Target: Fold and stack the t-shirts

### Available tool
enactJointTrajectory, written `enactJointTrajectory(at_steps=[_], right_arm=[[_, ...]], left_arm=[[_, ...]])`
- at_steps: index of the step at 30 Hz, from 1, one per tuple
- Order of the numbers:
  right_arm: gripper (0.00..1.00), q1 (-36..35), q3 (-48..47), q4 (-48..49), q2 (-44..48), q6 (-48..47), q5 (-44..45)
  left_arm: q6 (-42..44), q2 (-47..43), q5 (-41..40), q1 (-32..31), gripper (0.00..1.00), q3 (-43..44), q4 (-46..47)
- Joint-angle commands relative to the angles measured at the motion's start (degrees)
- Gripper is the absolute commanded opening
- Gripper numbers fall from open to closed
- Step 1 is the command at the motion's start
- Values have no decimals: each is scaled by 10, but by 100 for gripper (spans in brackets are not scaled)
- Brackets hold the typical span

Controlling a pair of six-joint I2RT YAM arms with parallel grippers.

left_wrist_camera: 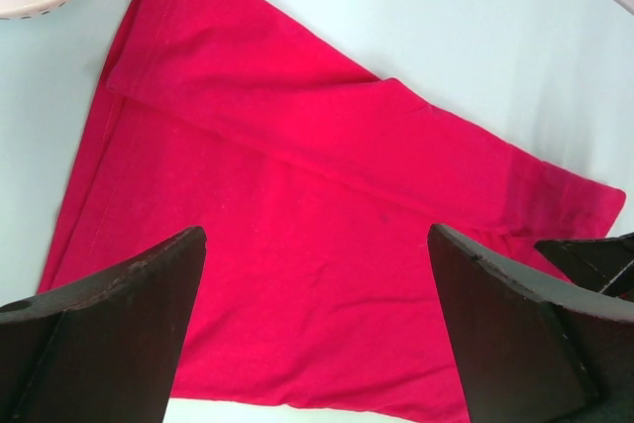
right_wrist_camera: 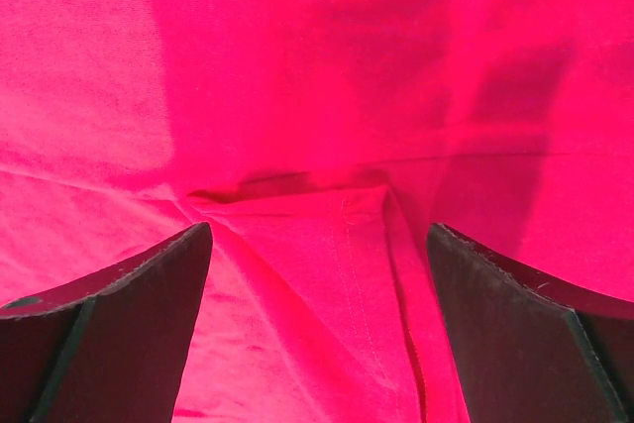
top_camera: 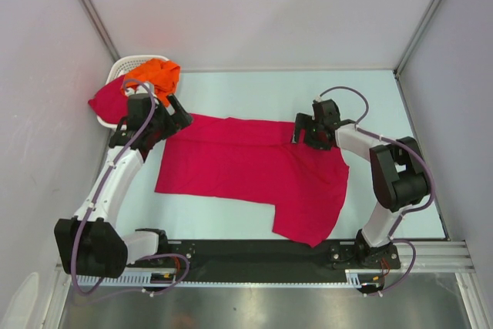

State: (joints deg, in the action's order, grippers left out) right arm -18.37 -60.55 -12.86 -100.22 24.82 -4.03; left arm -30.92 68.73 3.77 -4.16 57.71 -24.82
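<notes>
**Operator:** Pale table [top_camera: 254, 94], one shirt spread out. Where do I stand?

**Spotter:** Early, I'd judge. The crimson t-shirt [top_camera: 246, 167] lies beneath your right gripper [right_wrist_camera: 319, 230], jaws apart, only one edge turned over. Your left gripper [left_wrist_camera: 317, 235] hangs spread above its corner. Beyond it, the orange t-shirt [top_camera: 154, 75] and another crimson one [top_camera: 104, 102] sit in the basket [top_camera: 115, 67]. Nothing's stacked.

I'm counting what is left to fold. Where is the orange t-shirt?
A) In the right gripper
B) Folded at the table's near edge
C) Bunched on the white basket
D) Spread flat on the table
C: the orange t-shirt lies bunched on the basket at the far left; the shirt spread on the table is the pink shirt.
</notes>
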Motion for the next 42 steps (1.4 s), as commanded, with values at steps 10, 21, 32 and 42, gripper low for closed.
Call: enactJointTrajectory(at_steps=[10,21,32,42], right_arm=[[92,-8,4,21,8,0,-42],[72,-25,37,16,63,15,-41],[76,-107,117,37,130,60,-75],[96,-132,68,-81,239,30,-93]], left_arm=[[22,-19,8,-1,100,18,-8],[27,-37,9,-1,100,22,-21],[29,-47,12,-1,100,18,-21],[31,-57,24,-2,100,14,-26]])
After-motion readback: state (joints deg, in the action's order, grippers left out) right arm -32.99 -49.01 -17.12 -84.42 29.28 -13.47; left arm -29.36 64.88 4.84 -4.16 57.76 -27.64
